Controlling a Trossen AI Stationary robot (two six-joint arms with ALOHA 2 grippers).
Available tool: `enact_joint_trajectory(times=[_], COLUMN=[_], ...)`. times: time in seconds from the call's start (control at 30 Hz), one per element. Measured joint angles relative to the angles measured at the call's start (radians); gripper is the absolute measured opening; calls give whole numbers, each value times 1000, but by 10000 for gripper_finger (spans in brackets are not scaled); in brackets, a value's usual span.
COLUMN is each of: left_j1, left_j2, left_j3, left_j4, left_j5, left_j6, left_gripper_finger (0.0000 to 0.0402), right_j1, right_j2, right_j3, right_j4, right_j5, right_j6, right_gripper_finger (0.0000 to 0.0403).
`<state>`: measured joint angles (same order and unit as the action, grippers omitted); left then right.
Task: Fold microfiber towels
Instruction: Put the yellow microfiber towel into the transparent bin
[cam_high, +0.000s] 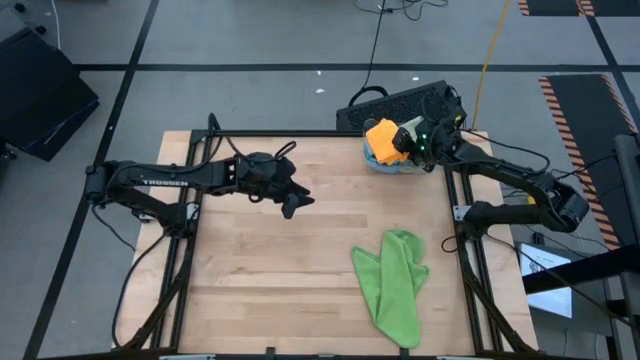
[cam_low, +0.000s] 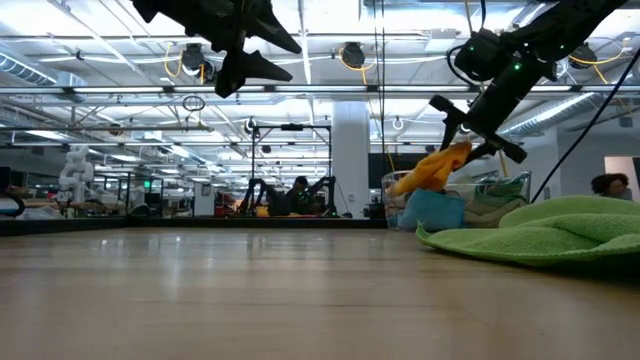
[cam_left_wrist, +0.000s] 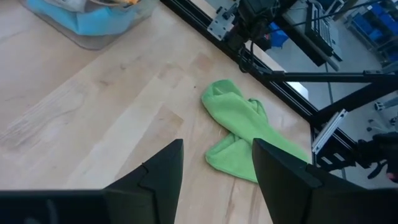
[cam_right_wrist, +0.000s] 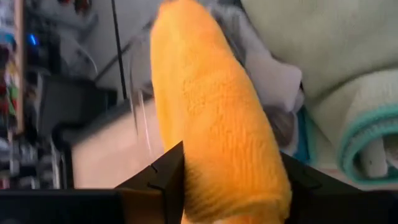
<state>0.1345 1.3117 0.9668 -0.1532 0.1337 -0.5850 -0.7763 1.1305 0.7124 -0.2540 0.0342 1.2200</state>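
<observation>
Orange towel (cam_right_wrist: 217, 118) sits between the right gripper's (cam_right_wrist: 230, 186) spread fingers.

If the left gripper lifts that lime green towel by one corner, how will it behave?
Probably floppy: the lime green towel lies crumpled in soft folds, so it should drape and unfurl. Likely light, being thin cloth. Its fuzzy pile should grip the wooden table somewhat, bunching rather than sliding if pushed.

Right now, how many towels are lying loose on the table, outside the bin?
1: the lime green towel, crumpled on the table's right side. The orange towel sits between the right claw fingers over the bin, which may hide more.
</observation>
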Motion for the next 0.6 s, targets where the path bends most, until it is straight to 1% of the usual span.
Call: enact_joint_trajectory(times=[0.07,0.17,0.27,0.33,0.4,0.47,0.53,0.6], left_j1=[0,0,0,0,0,0,0,0], left_j2=[0,0,0,0,0,0,0,0], left_j3=[0,0,0,0,0,0,0,0], left_j4=[0,0,0,0,0,0,0,0], left_j5=[0,0,1,1,1,1,1,1], left_j6=[0,-1,-11,-19,-19,-19,-25,-31], left_gripper_finger=[191,191,191,191,191,191,191,191], right_j1=[-9,-24,-48,-58,-61,-61,-61,-61], right_j2=[0,-10,-8,8,28,53,86,120], right_j3=[0,7,54,107,177,260,335,389], right_j4=[-35,-59,-83,-136,-226,-364,-520,-625], right_j5=[-47,-89,-119,-145,-168,-166,-137,-108], right_j6=[-40,-106,-180,-236,-314,-417,-527,-624], right_gripper_finger=[161,162,162,159,151,143,135,128])
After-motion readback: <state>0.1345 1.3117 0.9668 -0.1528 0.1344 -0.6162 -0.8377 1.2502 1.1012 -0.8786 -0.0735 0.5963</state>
